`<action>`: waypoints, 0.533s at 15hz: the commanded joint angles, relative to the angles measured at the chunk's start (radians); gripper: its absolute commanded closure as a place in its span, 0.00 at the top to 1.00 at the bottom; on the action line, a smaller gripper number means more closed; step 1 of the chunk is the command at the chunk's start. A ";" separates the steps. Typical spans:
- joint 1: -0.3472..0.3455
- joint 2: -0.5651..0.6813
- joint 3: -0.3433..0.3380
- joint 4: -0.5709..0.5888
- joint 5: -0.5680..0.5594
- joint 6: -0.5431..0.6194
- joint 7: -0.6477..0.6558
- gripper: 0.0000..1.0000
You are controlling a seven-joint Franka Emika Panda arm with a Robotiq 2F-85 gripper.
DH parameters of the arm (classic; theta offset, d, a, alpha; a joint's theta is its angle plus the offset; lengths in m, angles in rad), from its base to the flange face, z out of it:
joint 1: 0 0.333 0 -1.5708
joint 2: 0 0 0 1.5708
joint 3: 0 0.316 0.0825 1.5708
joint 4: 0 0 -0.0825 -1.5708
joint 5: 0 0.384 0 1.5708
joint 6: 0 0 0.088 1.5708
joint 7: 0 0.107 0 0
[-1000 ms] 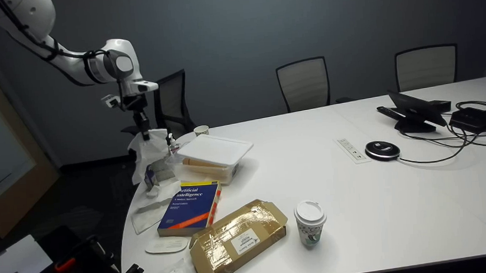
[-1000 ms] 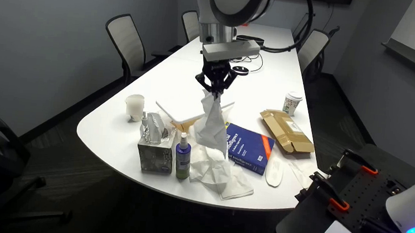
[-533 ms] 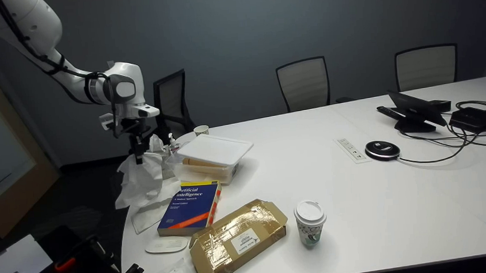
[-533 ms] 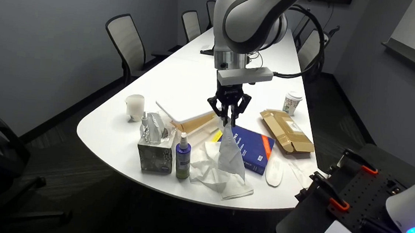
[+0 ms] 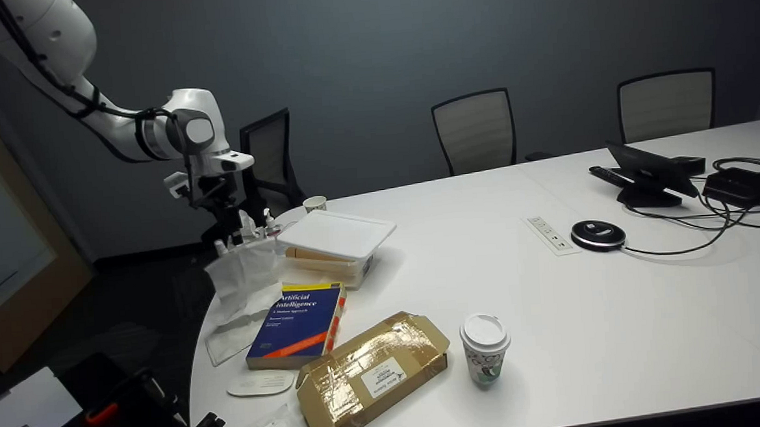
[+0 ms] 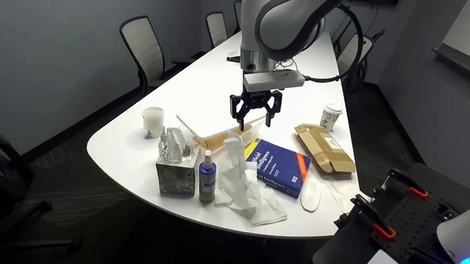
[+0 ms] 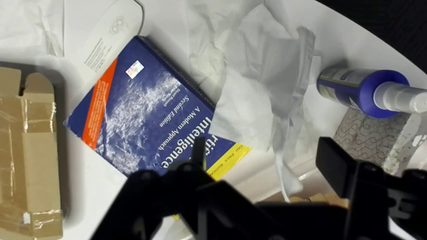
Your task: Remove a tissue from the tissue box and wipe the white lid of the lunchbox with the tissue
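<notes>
The arm point(image 5: 112, 120) is bent, its forearm sloping down toward the rounded end of the tabletop point(image 6: 124, 157) and its wrist point(image 6: 259, 60) turned so that the gripper point(image 6: 255, 124) hangs over that end, pointing almost straight down. In an exterior view the jaws stand wide apart and have hold of nothing; the wrist view agrees, with the two fingers point(image 7: 328, 160) well separated.

The tissue point(image 6: 232, 171) is loose below them at the rounded end, standing up in a limp fold, its crumpled tip just under one finger. Whether the tip touches that finger I cannot tell. More crumpled paper point(image 6: 269, 208) spreads at its foot, near the edge of the rounded end.

A purple spray bottle point(image 6: 207, 182) stands upright just beside the tissue, and the tissue box point(image 6: 176, 180), with a sheet point(image 6: 176, 142) poking up from its top, is next to the bottle, close to the same edge. Further in from the rounded end, the white lid point(image 6: 206, 123) rests askew on the lunchbox point(image 5: 351, 280).

The blue book point(image 6: 282, 167) lies flat between the tissue and a cardboard box point(image 5: 375, 376), which sits by the long edge nearest the robot's base point(image 6: 461, 238). A lidded paper cup point(image 5: 485, 357) stands upright beyond the box along that same edge. A second paper cup point(image 6: 152, 121) is near the opposite long edge, where it curves into the rounded end.
</notes>
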 commanded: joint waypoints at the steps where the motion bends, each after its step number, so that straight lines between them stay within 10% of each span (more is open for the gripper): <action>1: 0.002 -0.025 -0.001 -0.013 -0.003 -0.009 0.001 1.00; 8: 0.009 -0.041 -0.013 -0.005 -0.028 -0.019 0.018 1.00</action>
